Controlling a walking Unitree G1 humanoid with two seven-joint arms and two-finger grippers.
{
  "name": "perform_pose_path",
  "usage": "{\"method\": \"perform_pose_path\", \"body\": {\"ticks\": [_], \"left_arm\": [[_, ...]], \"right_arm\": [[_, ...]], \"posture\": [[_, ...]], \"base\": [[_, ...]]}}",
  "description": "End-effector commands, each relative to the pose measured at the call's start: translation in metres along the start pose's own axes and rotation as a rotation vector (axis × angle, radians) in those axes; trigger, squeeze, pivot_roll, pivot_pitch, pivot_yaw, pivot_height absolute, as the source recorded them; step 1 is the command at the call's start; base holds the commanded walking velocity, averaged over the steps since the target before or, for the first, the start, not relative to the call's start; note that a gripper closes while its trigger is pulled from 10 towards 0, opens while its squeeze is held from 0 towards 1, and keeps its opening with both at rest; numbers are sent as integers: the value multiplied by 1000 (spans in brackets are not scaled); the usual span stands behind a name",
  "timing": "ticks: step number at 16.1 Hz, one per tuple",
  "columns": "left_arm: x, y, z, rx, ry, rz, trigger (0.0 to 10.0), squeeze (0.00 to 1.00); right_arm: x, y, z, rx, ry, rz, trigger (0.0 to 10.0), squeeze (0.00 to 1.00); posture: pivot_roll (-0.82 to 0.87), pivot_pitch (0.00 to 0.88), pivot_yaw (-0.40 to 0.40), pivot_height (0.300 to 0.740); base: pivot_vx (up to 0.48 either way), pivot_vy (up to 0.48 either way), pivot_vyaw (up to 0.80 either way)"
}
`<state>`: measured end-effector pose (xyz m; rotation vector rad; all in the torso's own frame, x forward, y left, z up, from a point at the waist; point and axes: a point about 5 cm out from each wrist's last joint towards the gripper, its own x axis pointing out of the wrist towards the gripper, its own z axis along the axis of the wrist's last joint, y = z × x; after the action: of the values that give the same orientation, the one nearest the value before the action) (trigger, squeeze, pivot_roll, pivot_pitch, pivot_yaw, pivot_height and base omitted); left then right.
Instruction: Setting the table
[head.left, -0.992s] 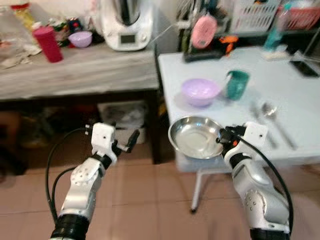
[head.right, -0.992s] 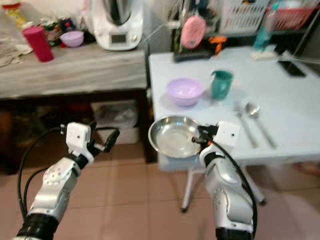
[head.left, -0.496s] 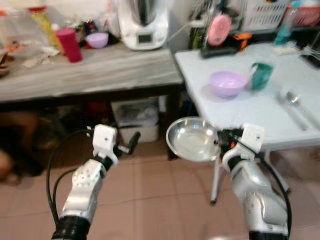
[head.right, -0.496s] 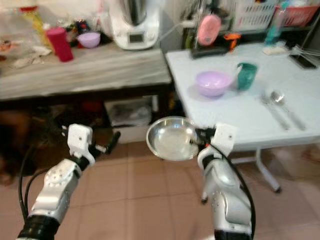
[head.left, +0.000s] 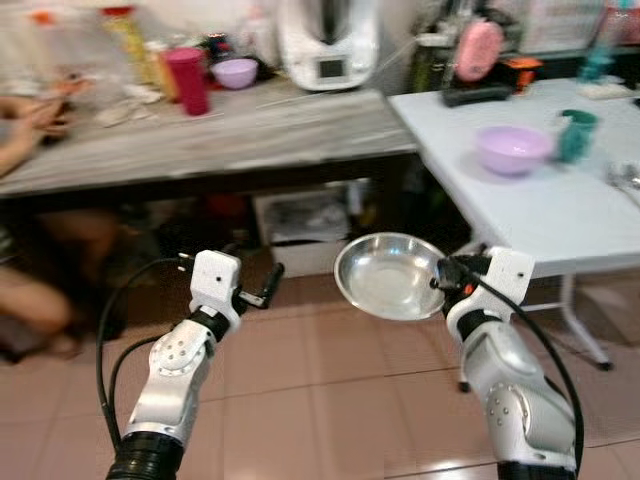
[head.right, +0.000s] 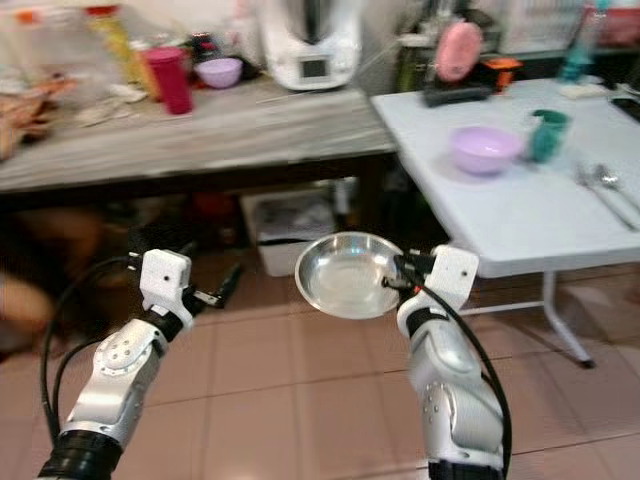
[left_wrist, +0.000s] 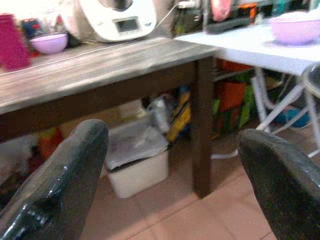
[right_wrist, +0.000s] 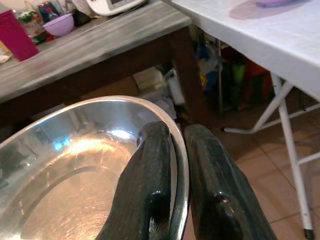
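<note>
My right gripper (head.left: 438, 283) is shut on the rim of a shiny steel bowl (head.left: 388, 275), held level above the tiled floor in front of the white table (head.left: 530, 215); the right wrist view has both fingers (right_wrist: 155, 185) pinching that rim (right_wrist: 181, 165). On the white table stand a purple bowl (head.left: 513, 149), a teal cup (head.left: 573, 136) and cutlery (head.left: 625, 178) at the right edge. My left gripper (head.left: 262, 287) is held high over the floor, open and empty, its two fingers (left_wrist: 55, 175) wide apart.
A grey wooden counter (head.left: 200, 140) stretches along the left with a white kitchen machine (head.left: 328, 42), a red cup (head.left: 187, 80) and a small purple bowl (head.left: 236, 72). A person's hands (head.left: 35, 110) rest at its left end. A white bin (head.left: 312, 232) sits under it.
The camera has swung left, so the white table has slid towards the right and a person has come into view. Both arms keep their pose; the steel bowl stays held.
</note>
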<state>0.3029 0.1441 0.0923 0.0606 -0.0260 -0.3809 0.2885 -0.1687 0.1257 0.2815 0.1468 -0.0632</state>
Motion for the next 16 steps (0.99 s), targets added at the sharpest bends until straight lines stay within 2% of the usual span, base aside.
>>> {"method": "perform_pose_path", "body": {"ticks": [1,3,6,16], "left_arm": [[3,-4,-1,-11,4,-7,10000,0],[3,-5,0,-20,1,-12,10000,0],[4,-5,0,-20,2,-21,10000,0],[7,-12,-1,-29,2,-53,10000,0]], "right_arm": [[-1,-2,7,-3,-36,-2,10000,0],[-1,-2,8,-5,-45,3,10000,0],[-1,-2,9,-2,-45,1,10000,0],[-1,-3,10,-9,-58,-5,10000,0]], "posture": [[-282,0,60,740],[-283,0,58,740],[-286,0,57,740],[-298,0,60,740]], "base": [[0,0,0],[0,0,0],[325,0,271],[469,0,0]]}}
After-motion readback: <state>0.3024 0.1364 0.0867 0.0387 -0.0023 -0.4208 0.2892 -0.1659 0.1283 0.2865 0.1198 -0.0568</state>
